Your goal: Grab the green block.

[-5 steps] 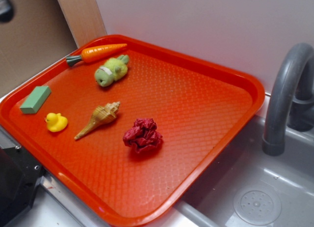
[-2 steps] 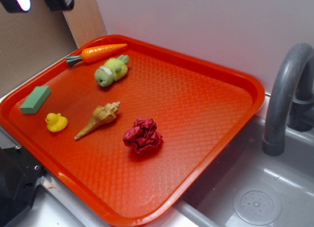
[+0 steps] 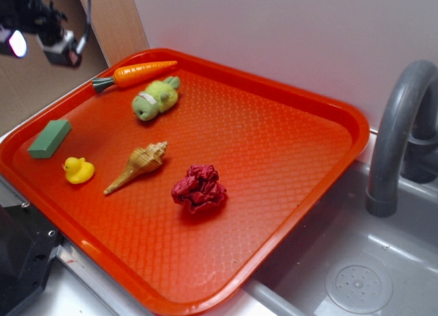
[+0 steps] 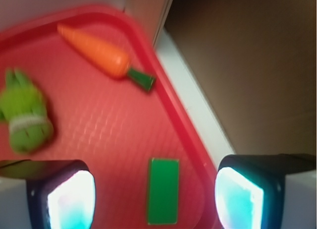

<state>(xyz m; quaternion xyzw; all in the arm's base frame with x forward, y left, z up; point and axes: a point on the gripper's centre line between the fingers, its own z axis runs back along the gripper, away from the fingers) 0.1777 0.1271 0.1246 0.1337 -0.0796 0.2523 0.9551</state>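
The green block (image 3: 49, 138) lies flat near the left rim of the red tray (image 3: 308, 104), just above the yellow duck (image 3: 78, 169). In the wrist view the green block (image 4: 163, 191) lies lengthwise between my two fingers, well below them. My gripper (image 3: 37, 39) hangs high at the top left of the exterior view, above and behind the block, touching nothing. The gripper (image 4: 154, 199) is open and empty, with its glowing pads (image 4: 72, 199) wide apart.
On the tray lie a toy carrot (image 3: 140, 73), a lime-green plush toy (image 3: 155, 98), a shell cone (image 3: 137, 166) and a crumpled red ball (image 3: 199, 189). A grey faucet (image 3: 397, 131) and sink (image 3: 356, 275) are at the right. A pale grey wall (image 3: 113, 18) stands behind.
My gripper has come into view at the top left and moved down and toward the tray's left side. Nothing on the tray has moved.
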